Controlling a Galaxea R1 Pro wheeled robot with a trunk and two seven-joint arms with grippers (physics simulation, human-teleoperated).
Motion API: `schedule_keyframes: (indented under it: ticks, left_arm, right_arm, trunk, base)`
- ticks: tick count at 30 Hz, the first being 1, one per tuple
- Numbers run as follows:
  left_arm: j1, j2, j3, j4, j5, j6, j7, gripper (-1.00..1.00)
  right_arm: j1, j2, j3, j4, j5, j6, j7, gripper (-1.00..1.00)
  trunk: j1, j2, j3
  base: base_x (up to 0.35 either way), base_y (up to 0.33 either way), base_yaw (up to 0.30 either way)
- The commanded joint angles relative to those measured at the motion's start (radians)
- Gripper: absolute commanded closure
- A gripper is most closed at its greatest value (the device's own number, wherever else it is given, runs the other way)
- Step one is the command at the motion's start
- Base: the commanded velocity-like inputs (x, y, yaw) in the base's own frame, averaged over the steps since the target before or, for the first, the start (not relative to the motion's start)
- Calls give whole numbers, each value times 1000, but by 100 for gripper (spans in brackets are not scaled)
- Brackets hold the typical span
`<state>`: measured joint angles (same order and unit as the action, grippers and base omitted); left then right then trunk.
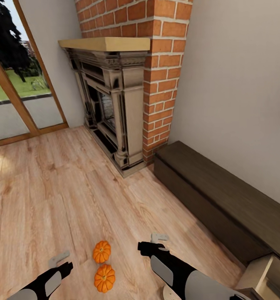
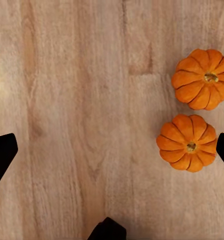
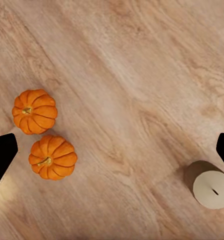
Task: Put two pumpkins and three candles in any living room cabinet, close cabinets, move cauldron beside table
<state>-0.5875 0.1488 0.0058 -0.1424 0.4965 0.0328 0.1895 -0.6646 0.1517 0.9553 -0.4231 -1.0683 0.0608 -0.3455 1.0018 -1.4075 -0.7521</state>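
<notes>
From the head camera, two pumpkins [image 1: 103, 265] sit one behind the other on the wooden floor [image 1: 52, 196] between the arms. The left gripper [image 1: 58, 259] and right gripper [image 1: 158, 238] hover above the floor, fingers spread, holding nothing. The dark-brown cabinet [image 1: 223, 200] runs along the wall beside the brick fireplace [image 1: 115, 104], its near front pulled out.

In the left wrist view, both pumpkins [image 2: 194, 112] lie near one finger.

In the right wrist view, a pale candle [image 3: 211, 187] stands well apart from the pumpkins [image 3: 43, 134].
</notes>
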Motion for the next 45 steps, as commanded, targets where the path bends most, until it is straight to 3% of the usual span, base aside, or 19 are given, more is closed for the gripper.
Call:
schedule_keyframes:
  ticks: [1,11,22,25,28,29,33,37,45]
  left_arm:
    - [0,0,0,-2,0,4,3,-100]
    - [0,-2,-2,-2,-13,3,2,-100]
    - [-1,-3,0,-30,-1,35,-8,-100]
    - [-2,1,0,-126,-1,173,-58,-100]
    - [-2,38,7,-308,7,383,-104,-100]
    - [-2,46,11,-341,13,418,-108,-100]
    - [-2,89,81,-529,99,628,-122,-100]
    - [-2,109,116,-618,133,701,-125,-100]
    - [-2,114,126,-695,149,804,-125,-100]
  right_arm:
    - [-1,-1,7,-2,-2,4,1,-100]
    - [-1,-1,7,-2,-2,4,12,-100]
    - [-1,0,5,-1,0,-12,13,-100]
    - [-1,0,4,0,-3,-38,12,-100]
    - [-1,0,4,0,-4,-47,11,-100]
    - [-1,0,4,0,-4,-47,11,-100]
    - [-1,0,3,1,-6,-55,11,-100]
    - [-1,0,2,1,-7,-57,11,-100]
    - [-1,1,2,16,-9,-93,11,-100]
  trunk:
    - [0,0,-1]
    - [0,0,-1]
    - [0,0,-1]
    - [4,-7,-4]
    - [4,-7,-4]
    - [4,-7,-4]
    - [12,-21,-10]
    - [27,-49,-23]
    - [58,-105,-48]
  base:
    - [-80,0,9]
    - [-95,0,2]
    - [-2,0,0]
    - [0,0,0]
    - [0,0,0]
    - [0,0,0]
    - [0,0,0]
    - [0,0,0]
    - [0,0,0]
